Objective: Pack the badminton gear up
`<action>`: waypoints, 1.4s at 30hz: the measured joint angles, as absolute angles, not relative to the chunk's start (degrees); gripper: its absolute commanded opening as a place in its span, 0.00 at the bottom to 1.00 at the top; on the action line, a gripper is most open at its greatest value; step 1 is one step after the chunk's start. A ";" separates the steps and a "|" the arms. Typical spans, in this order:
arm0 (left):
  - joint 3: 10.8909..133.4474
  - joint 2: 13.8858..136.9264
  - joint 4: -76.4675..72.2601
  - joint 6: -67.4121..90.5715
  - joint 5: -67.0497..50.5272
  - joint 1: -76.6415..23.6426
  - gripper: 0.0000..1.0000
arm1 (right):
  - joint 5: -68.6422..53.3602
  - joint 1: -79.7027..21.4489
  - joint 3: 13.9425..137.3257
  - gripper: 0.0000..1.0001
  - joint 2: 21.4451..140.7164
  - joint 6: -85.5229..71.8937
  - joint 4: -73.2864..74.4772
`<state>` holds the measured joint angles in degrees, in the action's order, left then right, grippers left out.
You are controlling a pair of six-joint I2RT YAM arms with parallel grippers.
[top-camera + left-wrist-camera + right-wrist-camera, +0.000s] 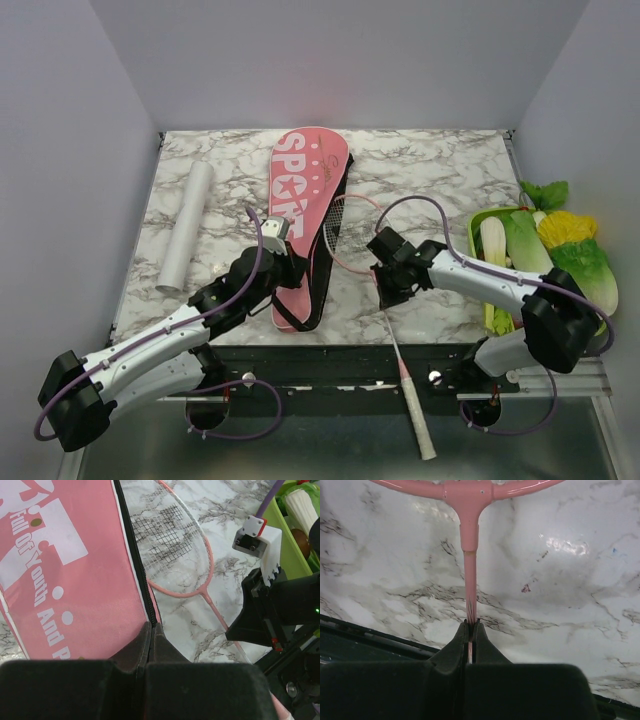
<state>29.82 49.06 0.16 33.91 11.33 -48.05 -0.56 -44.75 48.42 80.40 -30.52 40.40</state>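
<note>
The long pink bag [305,195] with white "SPORT" lettering lies in the middle of the table. My left gripper [290,268] is shut on its black zipper edge [145,600], as the left wrist view [151,626] shows. A slim pink racket [397,345] lies beside the bag, its head [170,540] against the bag's open edge and its white handle [420,425] past the table's front. My right gripper [385,290] is shut on the racket's shaft [470,580] just below the T-joint, as the right wrist view [471,626] shows. A white tube [187,225] lies at the left.
A green tray [490,320] of toy vegetables [560,245] stands at the table's right edge; it also shows in the left wrist view [285,545]. Grey walls close in the left, back and right. The table's front edge [330,350] is a black rail.
</note>
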 measured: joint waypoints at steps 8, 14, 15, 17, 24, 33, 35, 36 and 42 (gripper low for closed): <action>29.82 49.08 0.14 33.87 11.31 -48.05 0.00 | -0.75 -45.06 58.13 0.01 87.66 -30.92 39.09; 29.82 49.84 -0.16 33.87 11.22 -47.97 0.00 | 0.58 -45.08 72.14 0.01 98.76 -31.31 39.72; 29.82 50.06 -0.19 33.87 11.18 -47.97 0.00 | 1.08 -45.08 75.02 0.00 101.12 -31.24 39.86; 29.82 50.63 -0.23 33.85 10.83 -47.97 0.00 | 2.33 -45.08 80.55 0.01 105.47 -31.11 39.97; 29.85 52.86 -0.38 33.58 8.84 -47.94 0.00 | 8.08 -44.62 95.53 0.01 117.34 -30.55 37.36; 29.85 55.66 -1.13 33.26 6.11 -47.70 0.00 | 10.46 -41.41 96.09 0.01 123.09 -32.99 26.48; 29.85 55.96 -1.67 33.39 5.65 -47.66 0.00 | 10.46 -40.97 95.81 0.01 123.87 -33.04 23.33; 29.85 56.12 -1.96 33.47 5.45 -47.62 0.00 | 10.46 -40.75 95.50 0.01 124.01 -33.04 21.76; 29.85 58.26 -4.12 34.33 4.40 -47.57 0.00 | 9.43 -40.01 96.29 0.31 125.43 -33.63 15.57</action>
<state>29.85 58.26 -4.12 34.33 4.40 -47.57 9.43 -40.01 96.29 125.43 -33.63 15.57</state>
